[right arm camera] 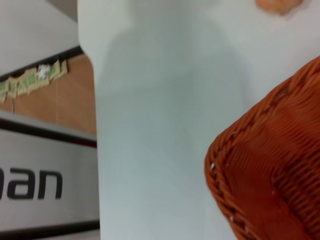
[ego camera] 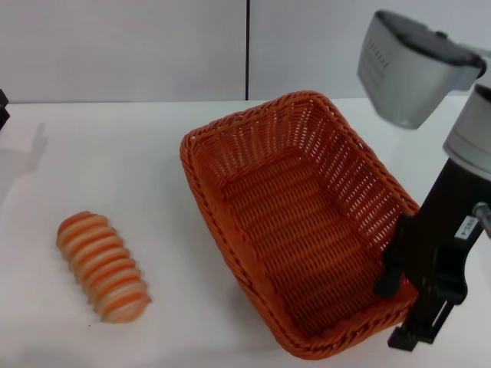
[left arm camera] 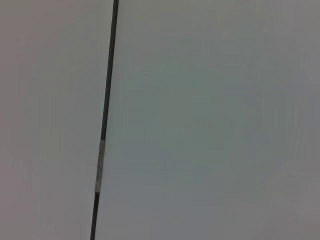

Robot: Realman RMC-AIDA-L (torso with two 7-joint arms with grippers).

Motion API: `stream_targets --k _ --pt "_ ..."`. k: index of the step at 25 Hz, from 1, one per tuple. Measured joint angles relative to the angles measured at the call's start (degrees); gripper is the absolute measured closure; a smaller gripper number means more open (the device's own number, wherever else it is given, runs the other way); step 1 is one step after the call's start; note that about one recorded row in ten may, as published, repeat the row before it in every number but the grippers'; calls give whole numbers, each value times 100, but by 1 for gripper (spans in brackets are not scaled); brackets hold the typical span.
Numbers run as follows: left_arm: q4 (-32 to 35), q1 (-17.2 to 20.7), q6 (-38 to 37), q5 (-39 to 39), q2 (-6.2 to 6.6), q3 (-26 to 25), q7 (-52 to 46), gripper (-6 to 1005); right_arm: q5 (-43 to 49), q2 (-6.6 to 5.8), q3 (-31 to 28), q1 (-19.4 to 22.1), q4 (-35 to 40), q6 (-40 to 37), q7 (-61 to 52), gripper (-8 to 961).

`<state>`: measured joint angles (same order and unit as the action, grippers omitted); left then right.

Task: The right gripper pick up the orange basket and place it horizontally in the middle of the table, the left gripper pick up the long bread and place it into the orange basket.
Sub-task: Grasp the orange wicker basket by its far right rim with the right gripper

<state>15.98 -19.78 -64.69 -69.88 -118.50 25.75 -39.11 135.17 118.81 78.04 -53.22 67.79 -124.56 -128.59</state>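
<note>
The orange basket (ego camera: pixel 307 222) lies at an angle on the white table (ego camera: pixel 153 153), right of centre, open side up and with nothing in it. My right gripper (ego camera: pixel 400 307) straddles the rim at the basket's near right corner, one black finger inside the wall and one outside, wide open. The right wrist view shows a corner of the orange basket (right arm camera: pixel 270 170) over the table. The long bread (ego camera: pixel 102 266), striped orange and cream, lies on the table at the near left, apart from the basket. Only a black bit of my left gripper (ego camera: pixel 2 107) shows at the far left edge.
A grey wall with a dark vertical seam (ego camera: pixel 247 46) stands behind the table. Bare tabletop lies between the bread and the basket. The right wrist view shows the table's edge (right arm camera: pixel 87 100) and the floor beyond it.
</note>
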Motion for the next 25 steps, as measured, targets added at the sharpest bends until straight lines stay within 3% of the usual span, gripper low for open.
stream_targets --k 25 --pt "-52 41 2 116 12 -9 5 311 405 35 1668 -249 -196 634 -156 224"
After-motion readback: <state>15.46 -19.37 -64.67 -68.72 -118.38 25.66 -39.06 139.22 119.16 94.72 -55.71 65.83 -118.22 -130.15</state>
